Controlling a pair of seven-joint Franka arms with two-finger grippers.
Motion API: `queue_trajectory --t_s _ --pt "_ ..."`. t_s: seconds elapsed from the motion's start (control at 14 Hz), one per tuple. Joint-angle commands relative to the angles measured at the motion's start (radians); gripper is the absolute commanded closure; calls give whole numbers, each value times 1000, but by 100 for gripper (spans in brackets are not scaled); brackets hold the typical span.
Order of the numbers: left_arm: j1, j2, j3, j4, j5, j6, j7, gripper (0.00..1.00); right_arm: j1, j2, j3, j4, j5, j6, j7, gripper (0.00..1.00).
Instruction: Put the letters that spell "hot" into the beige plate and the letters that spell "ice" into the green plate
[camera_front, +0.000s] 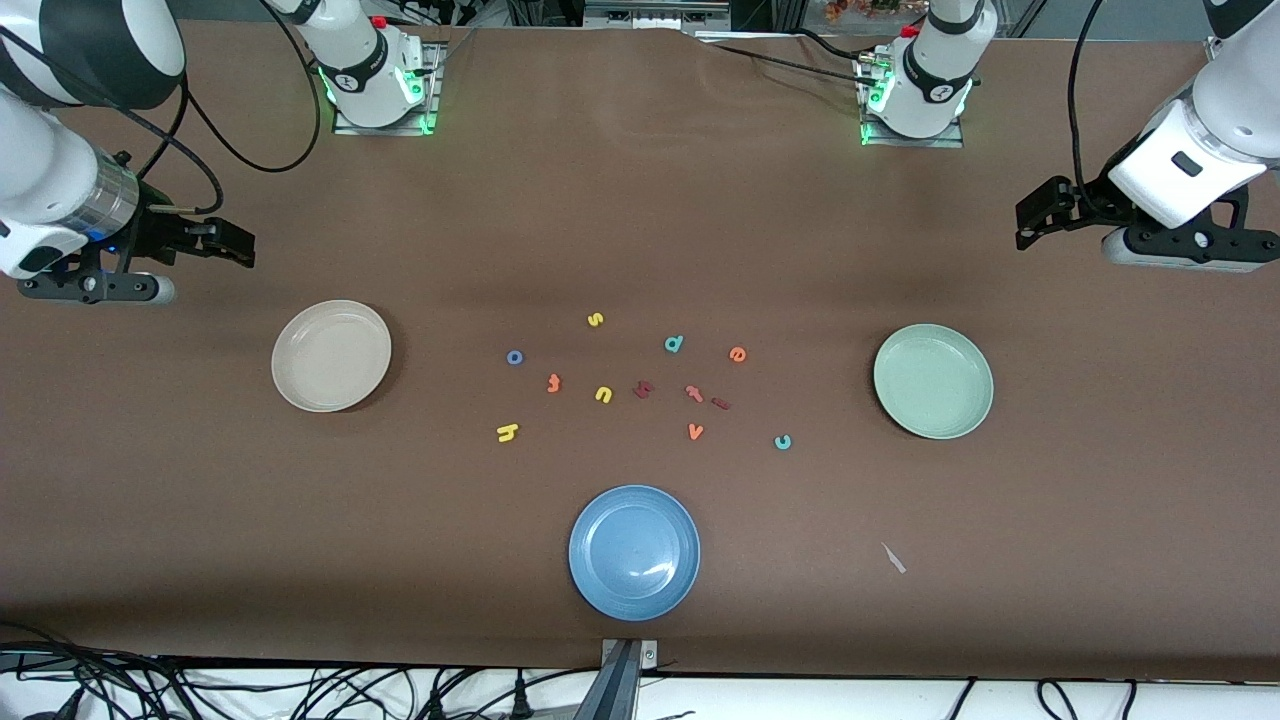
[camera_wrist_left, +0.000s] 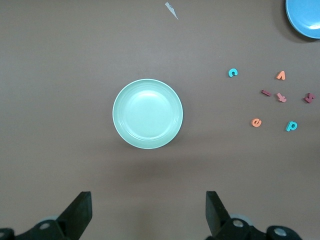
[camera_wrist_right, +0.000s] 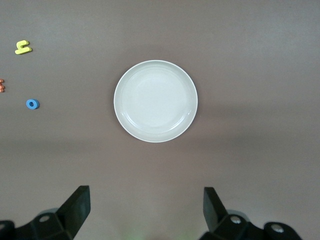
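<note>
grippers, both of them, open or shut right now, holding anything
left gripper: open, holding nothing, up over the table by the green plate.
right gripper: open, holding nothing, up over the table by the beige plate.

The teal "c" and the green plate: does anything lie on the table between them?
No. In the front view only bare table lies between the teal "c" and the green plate; the left wrist view agrees.

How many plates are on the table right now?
3, all empty. The beige plate lies toward the right arm's end, the green plate toward the left arm's end, and the blue plate between them, nearest the front camera.
</note>
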Motion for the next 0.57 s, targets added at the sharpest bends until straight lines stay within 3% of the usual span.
queue_trajectory --t_s 0.0,0.5 --pt "0 -5 -3 13 28 -18 18 0 -9 11 1 25 17 -23 -1 0" --pt "3 -4 -2 13 26 -18 18 0 -10 11 1 27 18 -23 -9 0"
